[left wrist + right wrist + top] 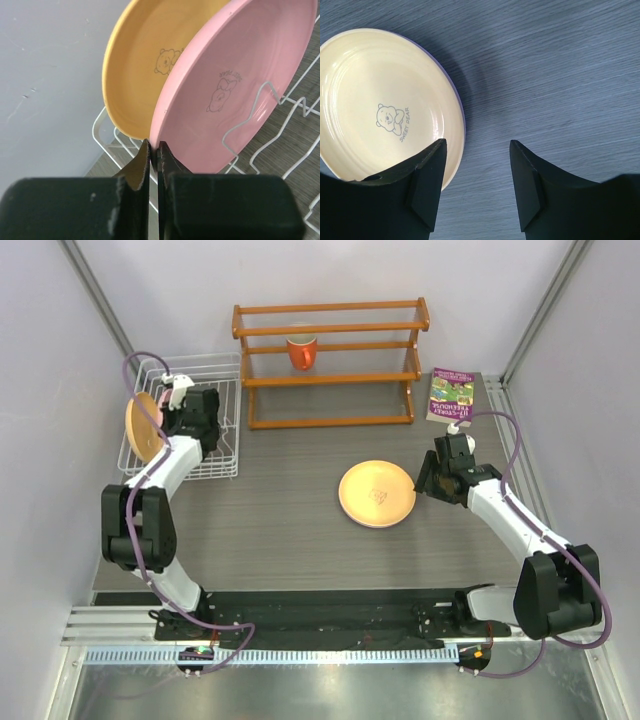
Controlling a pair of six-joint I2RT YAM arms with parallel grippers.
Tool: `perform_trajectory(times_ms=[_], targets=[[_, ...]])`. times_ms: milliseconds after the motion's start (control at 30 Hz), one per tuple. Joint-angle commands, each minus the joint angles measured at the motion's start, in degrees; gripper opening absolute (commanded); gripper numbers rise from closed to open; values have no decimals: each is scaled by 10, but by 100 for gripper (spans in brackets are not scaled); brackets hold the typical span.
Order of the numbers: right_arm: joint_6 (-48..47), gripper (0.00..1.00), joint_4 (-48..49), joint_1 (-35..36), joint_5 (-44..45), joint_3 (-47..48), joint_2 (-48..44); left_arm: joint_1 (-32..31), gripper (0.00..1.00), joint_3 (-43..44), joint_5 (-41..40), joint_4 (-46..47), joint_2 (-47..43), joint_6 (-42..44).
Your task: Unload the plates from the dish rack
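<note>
Left fingers (141,167) pinch round pink plate (235,85) in wire rack (205,375).

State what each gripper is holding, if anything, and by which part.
The left gripper is shut on the pink plate, pinching its rim. The right gripper is open and holds nothing.

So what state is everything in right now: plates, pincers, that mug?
Left pincer: shut on the pink plate's rim.
Pink plate: upright in the dish rack, gripped.
Racked orange plate: upright, not gripped.
Table orange plate: lying flat, face up.
Right pincer: open, empty.
Mug: upright on the wooden shelf.
</note>
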Motion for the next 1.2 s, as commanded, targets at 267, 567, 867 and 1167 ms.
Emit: perform_trajectory(times_ms=[267, 567, 867, 1167], targets=[[-4, 59, 7, -2, 15, 15, -34, -7, 0, 23, -87, 59, -104, 72], [-11, 60, 3, 0, 8, 26, -64, -36, 0, 26, -56, 30, -167, 54], [-2, 66, 110, 39, -34, 11, -97, -73, 0, -4, 313, -121, -257, -204], [35, 66, 216, 130, -67, 47, -25, -99, 0, -77, 542, -51, -251, -321]])
